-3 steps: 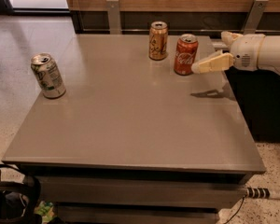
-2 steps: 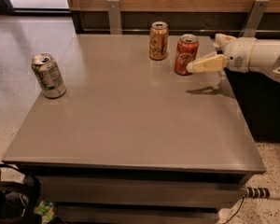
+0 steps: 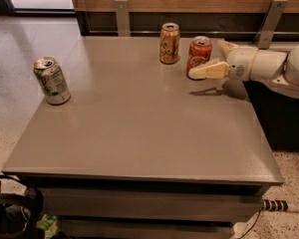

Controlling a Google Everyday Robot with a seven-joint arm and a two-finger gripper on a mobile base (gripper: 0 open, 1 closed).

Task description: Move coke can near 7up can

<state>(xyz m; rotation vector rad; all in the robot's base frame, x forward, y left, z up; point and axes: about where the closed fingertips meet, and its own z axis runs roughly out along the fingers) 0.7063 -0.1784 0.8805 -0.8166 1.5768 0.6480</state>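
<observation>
The red coke can (image 3: pixel 199 53) stands upright at the far right of the grey table (image 3: pixel 139 128). The whitish 7up can (image 3: pixel 52 80) with green markings stands near the table's left edge, slightly tilted and dented. My gripper (image 3: pixel 208 59) reaches in from the right at the coke can's height and is open. Its near cream finger (image 3: pixel 207 71) lies just in front of the can's base. The far finger (image 3: pixel 225 46) shows behind the can's right side. The can stands between the two fingers.
An orange-gold can (image 3: pixel 169 43) stands just left of the coke can at the back of the table. A wood-panelled wall with metal brackets (image 3: pixel 121 16) runs behind. Cables and dark gear lie on the floor at the lower left (image 3: pixel 10 213).
My gripper has moved left along the table's right side, closing in around the coke can. The cans have not moved.
</observation>
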